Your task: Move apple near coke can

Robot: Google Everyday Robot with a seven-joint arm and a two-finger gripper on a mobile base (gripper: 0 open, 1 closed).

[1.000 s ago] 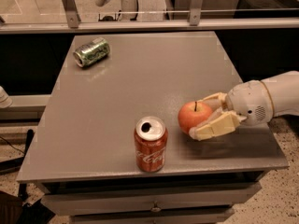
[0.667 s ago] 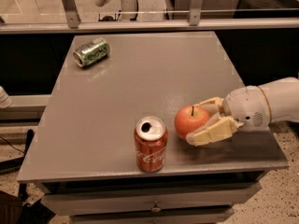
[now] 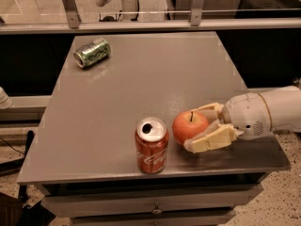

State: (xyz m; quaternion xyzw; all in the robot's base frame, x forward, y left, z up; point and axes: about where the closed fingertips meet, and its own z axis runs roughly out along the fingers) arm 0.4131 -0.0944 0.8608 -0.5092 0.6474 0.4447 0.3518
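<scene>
Gripper (image 3: 199, 129) at the front right of the table (image 3: 141, 79), fingers opening around the apple (image 3: 188, 125) just beside the upright coke can (image 3: 152, 146); placement apparently reached, release under way.

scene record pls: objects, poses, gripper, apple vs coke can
table: grey top, drawer front below
coke can: upright, top opened, near the front edge
apple: stem up, just right of the coke can in view, narrow gap, not touching
green can: on its side, far left corner
gripper: reaching in from the right, fingers on either side of the apple, opening
task state: apple beside coke can, being released
</scene>
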